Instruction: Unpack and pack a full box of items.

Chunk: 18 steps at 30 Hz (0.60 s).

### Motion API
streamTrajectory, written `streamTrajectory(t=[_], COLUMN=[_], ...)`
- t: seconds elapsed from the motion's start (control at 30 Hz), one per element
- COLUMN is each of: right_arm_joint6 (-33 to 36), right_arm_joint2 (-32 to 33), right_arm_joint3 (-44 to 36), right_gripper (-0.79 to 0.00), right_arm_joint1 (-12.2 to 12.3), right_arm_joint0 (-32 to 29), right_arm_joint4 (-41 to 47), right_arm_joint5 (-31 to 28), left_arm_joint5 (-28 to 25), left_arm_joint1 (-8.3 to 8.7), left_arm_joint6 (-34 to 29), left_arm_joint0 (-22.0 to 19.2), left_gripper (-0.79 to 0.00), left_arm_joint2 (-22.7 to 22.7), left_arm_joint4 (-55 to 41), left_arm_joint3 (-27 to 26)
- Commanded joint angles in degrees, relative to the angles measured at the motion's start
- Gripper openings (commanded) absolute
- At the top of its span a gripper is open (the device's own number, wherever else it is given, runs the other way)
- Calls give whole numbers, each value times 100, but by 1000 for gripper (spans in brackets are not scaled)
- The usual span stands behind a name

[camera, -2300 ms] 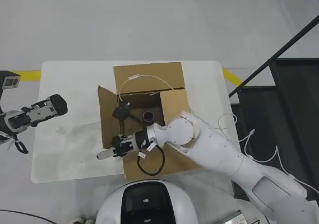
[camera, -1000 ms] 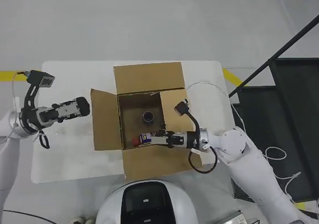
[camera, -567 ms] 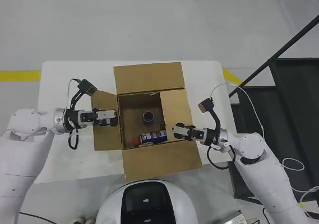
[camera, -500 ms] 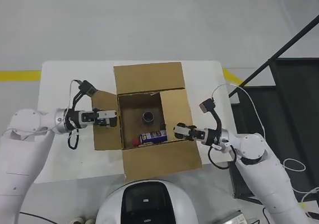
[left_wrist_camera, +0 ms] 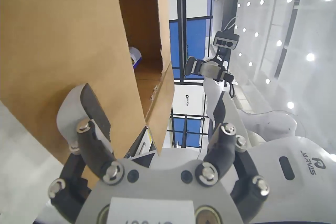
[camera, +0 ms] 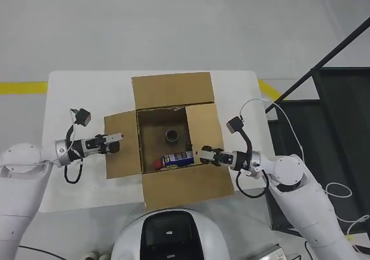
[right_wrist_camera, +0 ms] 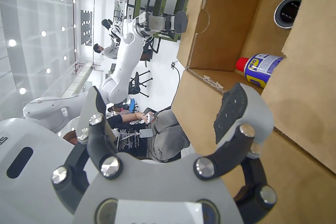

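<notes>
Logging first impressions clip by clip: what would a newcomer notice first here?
An open cardboard box sits on the white table with four flaps spread. The left gripper, open, is at its left flap, the right gripper, open, at its right flap. Inside, a blue-and-yellow spray can lies on its side by the near wall, a dark round object farther in.

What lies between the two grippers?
The open cardboard box sits between the left gripper and right gripper, holding a spray can and a dark round object; the top view shows it.
</notes>
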Motion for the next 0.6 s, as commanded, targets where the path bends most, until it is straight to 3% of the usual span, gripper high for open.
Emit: streamTrajectory(t=[0.0,0.27,0.57], right_arm_joint6=[-10,80,78], right_arm_joint2=[-20,-165,-250], right_arm_joint3=[12,78,148], right_gripper=[0,0,0], right_arm_joint1=[2,4,4], right_arm_joint0=[4,123,280], right_arm_joint4=[-4,-18,28], right_arm_joint5=[20,94,42], left_arm_joint5=[50,90,388], left_arm_joint1=[-35,-95,-21], left_arm_joint6=[3,-243,-610], left_arm_joint0=[-93,-529,-865], left_gripper=[0,0,0], left_arm_joint2=[172,496,256], left_arm_joint4=[-10,112,68], left_arm_joint3=[125,-16,-1168])
